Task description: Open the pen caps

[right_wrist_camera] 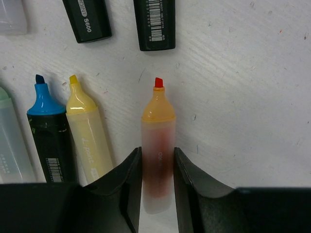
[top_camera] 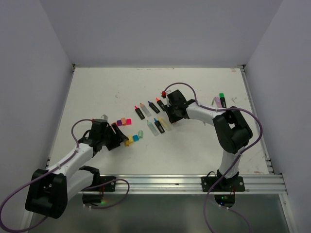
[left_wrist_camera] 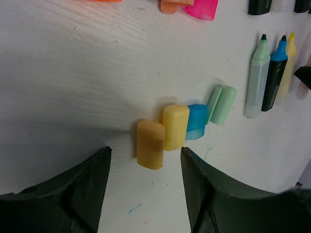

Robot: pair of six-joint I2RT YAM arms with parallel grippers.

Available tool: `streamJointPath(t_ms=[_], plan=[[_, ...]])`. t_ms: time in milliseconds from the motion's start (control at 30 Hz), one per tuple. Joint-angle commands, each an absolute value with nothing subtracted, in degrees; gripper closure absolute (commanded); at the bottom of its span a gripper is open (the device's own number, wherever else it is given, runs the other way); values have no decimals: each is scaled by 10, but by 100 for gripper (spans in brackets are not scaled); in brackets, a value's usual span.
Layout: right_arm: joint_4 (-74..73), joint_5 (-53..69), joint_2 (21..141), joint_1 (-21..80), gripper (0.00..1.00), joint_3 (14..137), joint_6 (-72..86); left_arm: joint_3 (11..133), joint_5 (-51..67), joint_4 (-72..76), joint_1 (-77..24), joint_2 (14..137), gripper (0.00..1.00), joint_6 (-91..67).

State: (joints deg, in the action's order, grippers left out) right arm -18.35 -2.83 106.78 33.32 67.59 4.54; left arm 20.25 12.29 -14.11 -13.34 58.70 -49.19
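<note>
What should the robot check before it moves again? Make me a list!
1. Is the right gripper pressing the orange highlighter from both sides? ok.
2. Is that highlighter's tip bare, with the cap off? ok.
3. Is it resting on the table, so it is safe to let go? ok.
4. Is the left gripper open and empty? ok.
5. Do the loose caps lie together in front of it: orange cap, yellow cap, blue cap, green cap? ok.
6. Is every pen opened? not ok: the green-capped highlighter at the far right has its cap on.
</note>
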Motion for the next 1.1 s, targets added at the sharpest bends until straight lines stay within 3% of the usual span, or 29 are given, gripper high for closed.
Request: streamJointPath(t_ms=[0, 167, 400, 600, 900, 1067], plan=[[-171, -13, 1063, 334, 68, 697, 49, 195, 102, -177, -137, 570, 36, -498], [-176, -11, 1052, 334, 58, 699, 52, 199, 94, -199, -137, 543, 21, -503], [-190, -65, 1012, 333, 47, 699, 66, 235, 75, -236, -137, 500, 19, -497], [-251, -129, 983, 238, 46, 729, 114, 335, 42, -252, -140, 489, 20, -451], [-279, -168, 1010, 35, 50, 752, 102, 412, 115, -136, -175, 540, 21, -441], [-261, -151, 1038, 3, 51, 760, 96, 439, 124, -120, -227, 608, 21, -431]])
